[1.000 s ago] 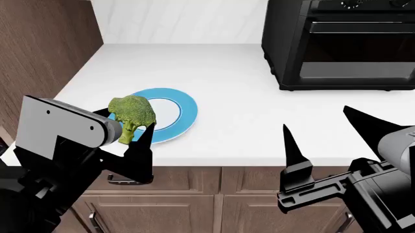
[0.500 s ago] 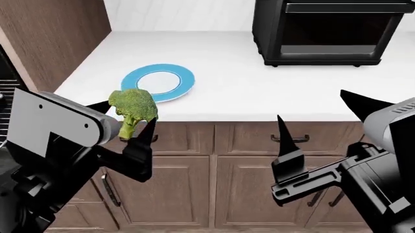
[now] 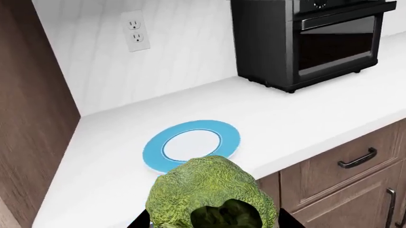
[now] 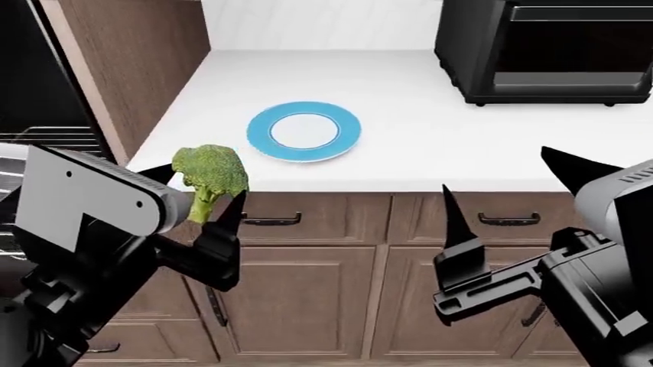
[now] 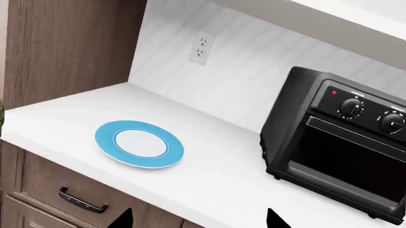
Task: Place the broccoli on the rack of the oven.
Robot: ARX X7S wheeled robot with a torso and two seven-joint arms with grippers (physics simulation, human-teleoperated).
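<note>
Broccoli [image 3: 211,194], bumpy and dark green, fills the near part of the left wrist view, clamped between black pincer tips, in front of the counter's [image 3: 304,114] front edge; a round blue-rimmed plate [image 3: 191,145] lies on the smooth white top. Head view: the left pincer [image 4: 204,206] grips the broccoli's [image 4: 209,172] pale stalk; the right pincer [image 4: 505,195] gapes wide, empty. Right wrist view: glossy black countertop oven [image 5: 336,142] with knobs.

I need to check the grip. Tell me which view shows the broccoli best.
The head view: the whole broccoli, head and stalk, shows pinched in the left gripper. The left wrist view shows only its bumpy head, close up and cut off at the frame edge. The right wrist view catches just a green sliver at its edge.
</note>
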